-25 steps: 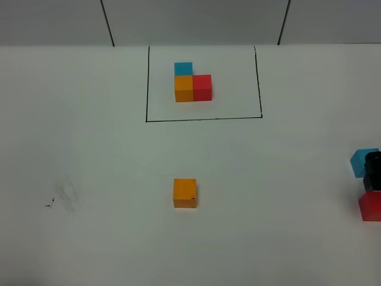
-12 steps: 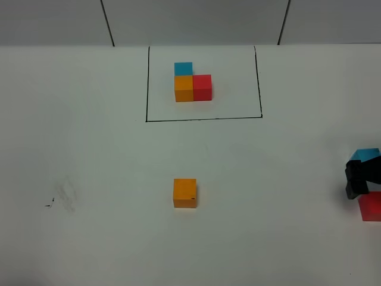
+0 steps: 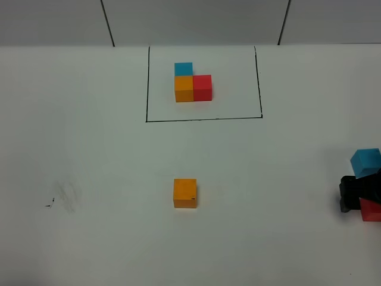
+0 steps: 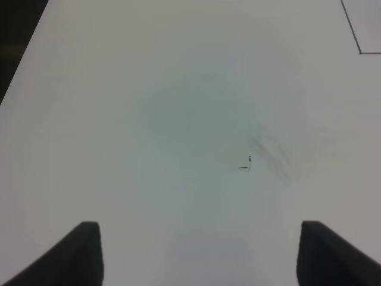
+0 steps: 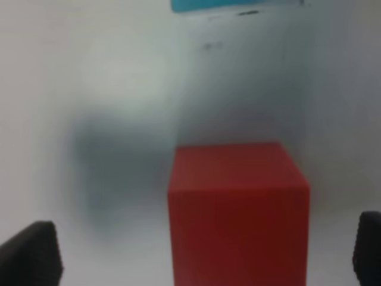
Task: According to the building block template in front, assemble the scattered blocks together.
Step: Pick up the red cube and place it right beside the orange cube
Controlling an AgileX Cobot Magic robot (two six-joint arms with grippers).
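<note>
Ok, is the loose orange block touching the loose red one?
No, the orange block sits alone in the middle, well apart from the red block at the far right.

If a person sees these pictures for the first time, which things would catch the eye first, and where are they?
First, the template cluster of blue, orange and red cubes, inside a black drawn rectangle at the far middle of the white table. Next, a lone orange cube near the centre. At the right edge, the open right gripper stands astride a red cube, with a sky-blue cube just beyond.
</note>
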